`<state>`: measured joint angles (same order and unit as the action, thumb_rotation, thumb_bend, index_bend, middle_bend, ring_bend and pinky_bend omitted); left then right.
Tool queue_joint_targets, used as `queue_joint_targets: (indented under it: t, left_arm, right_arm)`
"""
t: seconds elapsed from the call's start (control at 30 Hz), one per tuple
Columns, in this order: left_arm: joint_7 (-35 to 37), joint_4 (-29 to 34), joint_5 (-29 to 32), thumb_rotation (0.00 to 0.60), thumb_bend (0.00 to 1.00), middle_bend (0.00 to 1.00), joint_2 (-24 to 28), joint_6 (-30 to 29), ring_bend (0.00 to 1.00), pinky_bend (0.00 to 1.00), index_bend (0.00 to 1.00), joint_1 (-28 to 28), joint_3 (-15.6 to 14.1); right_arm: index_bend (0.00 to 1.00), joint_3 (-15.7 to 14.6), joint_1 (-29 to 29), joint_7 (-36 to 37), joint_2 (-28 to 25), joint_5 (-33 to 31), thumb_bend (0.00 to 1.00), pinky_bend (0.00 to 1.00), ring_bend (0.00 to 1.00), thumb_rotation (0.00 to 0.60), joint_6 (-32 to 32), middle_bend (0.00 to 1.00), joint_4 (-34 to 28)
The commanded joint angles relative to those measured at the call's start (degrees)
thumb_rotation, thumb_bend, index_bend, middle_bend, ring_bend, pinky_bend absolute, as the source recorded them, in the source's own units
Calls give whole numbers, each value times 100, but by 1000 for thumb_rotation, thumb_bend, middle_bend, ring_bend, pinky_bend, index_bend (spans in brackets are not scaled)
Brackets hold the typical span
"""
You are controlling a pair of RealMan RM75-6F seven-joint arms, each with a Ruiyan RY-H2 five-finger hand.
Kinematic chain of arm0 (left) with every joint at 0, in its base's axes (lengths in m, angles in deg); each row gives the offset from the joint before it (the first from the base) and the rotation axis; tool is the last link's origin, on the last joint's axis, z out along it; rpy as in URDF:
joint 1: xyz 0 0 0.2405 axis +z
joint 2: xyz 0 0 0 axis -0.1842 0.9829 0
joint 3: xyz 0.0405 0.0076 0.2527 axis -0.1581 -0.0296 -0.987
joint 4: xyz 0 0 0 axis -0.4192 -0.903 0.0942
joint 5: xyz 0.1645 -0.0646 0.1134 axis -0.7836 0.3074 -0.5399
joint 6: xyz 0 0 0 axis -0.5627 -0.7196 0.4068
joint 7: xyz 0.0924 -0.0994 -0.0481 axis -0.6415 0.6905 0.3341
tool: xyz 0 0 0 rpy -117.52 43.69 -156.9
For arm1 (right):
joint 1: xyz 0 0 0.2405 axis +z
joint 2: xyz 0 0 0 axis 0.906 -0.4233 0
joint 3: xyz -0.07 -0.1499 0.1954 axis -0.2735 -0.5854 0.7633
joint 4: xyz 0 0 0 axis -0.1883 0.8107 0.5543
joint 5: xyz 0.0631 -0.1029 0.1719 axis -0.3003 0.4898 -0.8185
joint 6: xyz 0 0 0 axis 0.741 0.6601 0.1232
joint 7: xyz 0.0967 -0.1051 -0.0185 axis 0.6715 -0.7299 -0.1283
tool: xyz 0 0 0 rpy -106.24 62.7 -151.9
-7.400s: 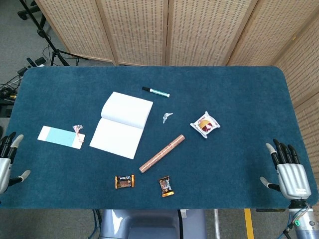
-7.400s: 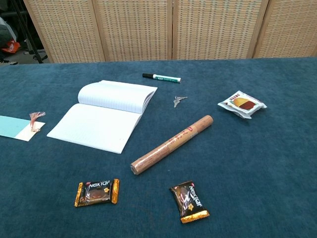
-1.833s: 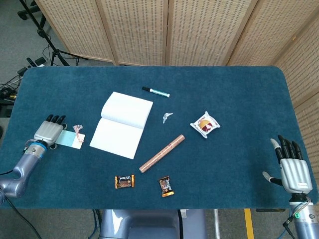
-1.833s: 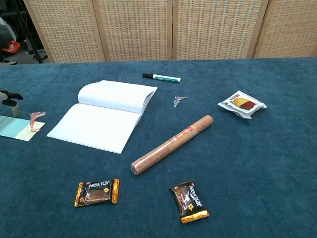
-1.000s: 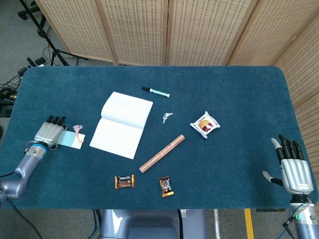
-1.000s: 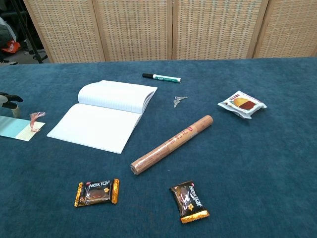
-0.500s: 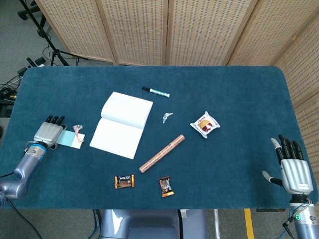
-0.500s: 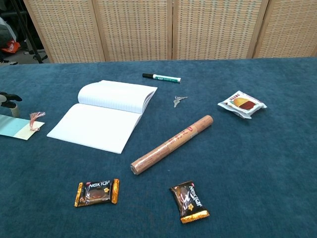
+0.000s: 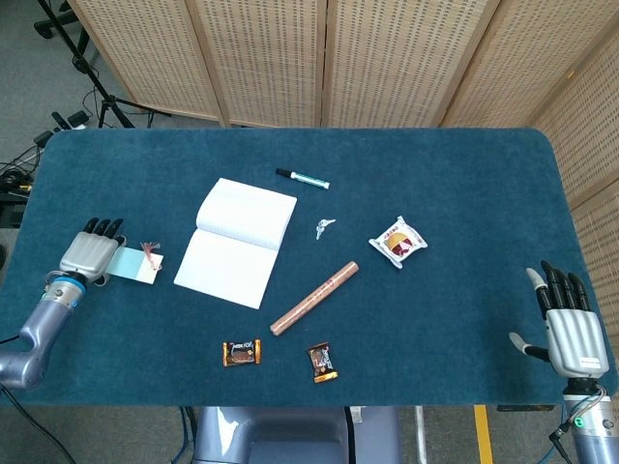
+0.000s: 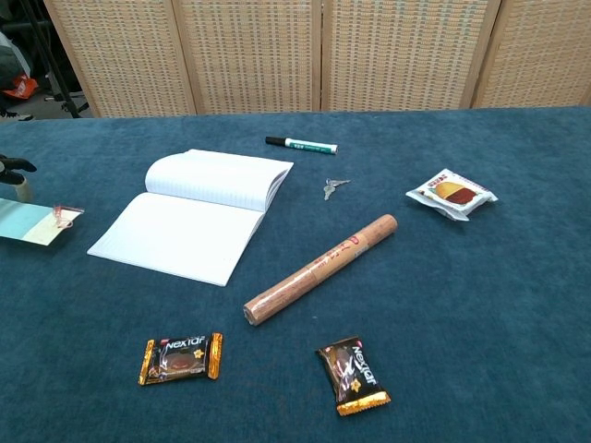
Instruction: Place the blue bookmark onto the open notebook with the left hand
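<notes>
The blue bookmark [image 9: 133, 264] with a pink tassel is at the table's left side, its left end under my left hand [image 9: 89, 251]. In the chest view the bookmark [image 10: 30, 222] hangs slightly above the cloth, held at its left end, and only the fingertips [image 10: 15, 168] of that hand show at the frame's edge. The open notebook [image 9: 237, 242] lies a short way to the right of the bookmark, blank pages up; the chest view has the notebook [image 10: 196, 214] left of centre. My right hand [image 9: 566, 329] hovers at the table's front right corner, fingers spread and holding nothing.
A marker [image 9: 303, 178] lies beyond the notebook, with keys [image 9: 324, 227] and a snack packet [image 9: 397, 242] to the right. A brown paper roll [image 9: 314, 298] lies diagonally near the centre. Two chocolate bars [image 9: 242, 353] [image 9: 323, 362] sit near the front edge. Wicker screens stand behind.
My left hand has pulled slightly left and up, and the bookmark has come up off the cloth with it. The right hand has stayed still.
</notes>
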<state>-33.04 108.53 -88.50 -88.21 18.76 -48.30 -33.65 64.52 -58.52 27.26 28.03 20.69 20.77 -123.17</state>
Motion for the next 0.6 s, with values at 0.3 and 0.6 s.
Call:
queue_joint_targets:
  t: [0.3,0.6]
  left_arm:
    - [-342,847,137,600,274,0,553,-267,0,0,340,-66,138]
    - [-769,1480,360,600,272,0,797,-406,0,0,341,-222,255]
  right_arm:
    - [0,-11,-13,52,-23,45,182,0,0,600,30,0,-24]
    - [0,-8,-27,171,-61,57,182,0,0,600,43,0,-22]
